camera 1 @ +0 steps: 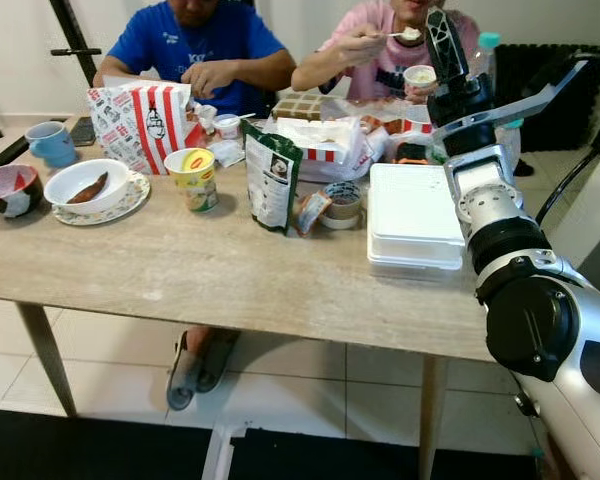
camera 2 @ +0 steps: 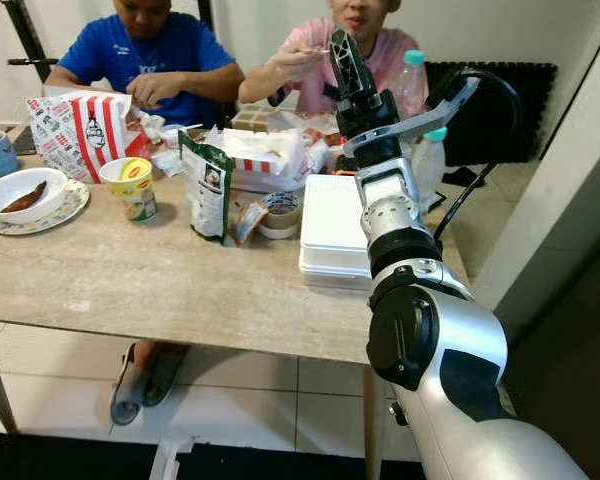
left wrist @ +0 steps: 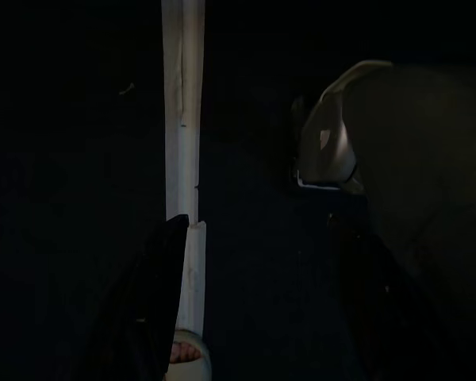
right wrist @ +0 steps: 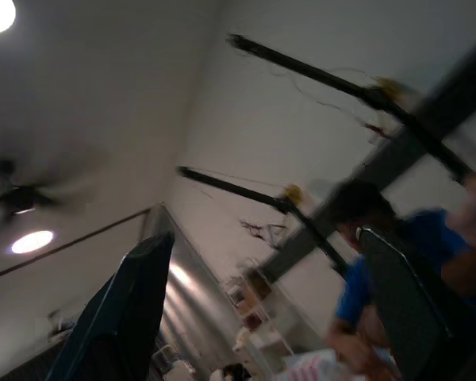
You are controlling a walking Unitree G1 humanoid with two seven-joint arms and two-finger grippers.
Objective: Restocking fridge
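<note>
My right gripper (camera 1: 442,35) is raised above the far right of the wooden table (camera 1: 180,275), pointing upward near the person in pink (camera 1: 380,50). Its fingers (right wrist: 135,302) stand open with the wall, a shelf and part of the person in blue seen between them. On the table under the arm lie stacked white foam boxes (camera 1: 414,215). A green pouch (camera 1: 271,178) stands near the middle, with a yellow cup of noodles (camera 1: 194,177) left of it. Two water bottles (camera 2: 410,80) with teal caps stand behind the arm. The left wrist view is dark, and the left gripper (left wrist: 254,309) hangs above a pale strip on the dark floor, fingers apart.
Two people sit eating at the far side. A red-striped paper bag (camera 1: 140,120), food wrappers (camera 1: 320,145), a tape roll (camera 1: 342,205), a bowl on a plate (camera 1: 88,185), a blue mug (camera 1: 52,142) and a red bowl (camera 1: 8,190) crowd the table. Feet in sandals (camera 1: 195,365) rest underneath.
</note>
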